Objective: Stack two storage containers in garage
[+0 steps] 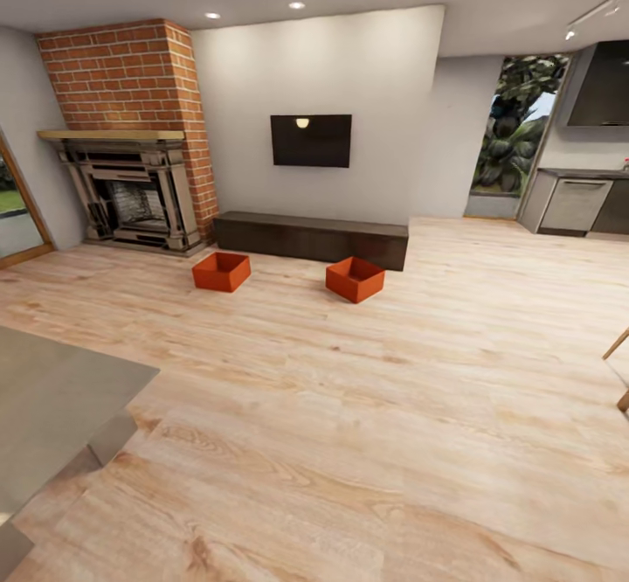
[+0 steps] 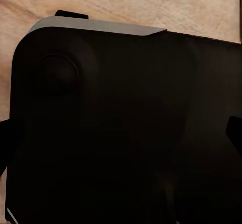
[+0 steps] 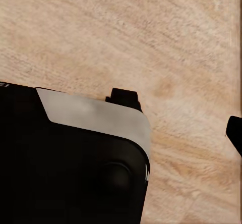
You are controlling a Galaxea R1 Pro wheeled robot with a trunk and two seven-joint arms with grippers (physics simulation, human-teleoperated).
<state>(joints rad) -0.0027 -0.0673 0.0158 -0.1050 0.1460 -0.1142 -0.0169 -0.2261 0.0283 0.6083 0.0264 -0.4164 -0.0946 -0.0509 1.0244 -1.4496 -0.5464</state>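
- The head view shows a living room with a light wood-plank floor (image 1: 367,407), white walls and a grey ceiling with round lights.
- A red-brick fireplace (image 1: 131,171) stands in the far left corner, and a black wall TV (image 1: 311,140) hangs on the wall ahead.
- A long low dark-wood bench (image 1: 310,238) runs under the TV.
- The two storage containers sit on the planks just in front of that bench, both open at the top and orange-red.
- The left container (image 1: 221,271) lies nearer the fireplace; the right container (image 1: 355,279) lies near the bench's other end, turned at a slight angle. They are well apart from each other.
- A dark-cabinet kitchen (image 1: 581,202) opens at the far right, beside a tall window with greenery.
- A grey flat surface (image 1: 52,407) fills the near left corner; what it is cannot be told.
- Each wrist view looks down past a dark rounded robot body with a pale grey edge onto bare planks.
- Small dark tips show at the edges of the wrist views, but whether either set of jaws is open or closed cannot be told; nothing is seen held.
- Both containers lie far ahead of the jaws, across a wide stretch of floor.
- Judging by this, the task is at its very start: neither container is picked up, and the approach, the carrying to the garage and the stacking all remain.
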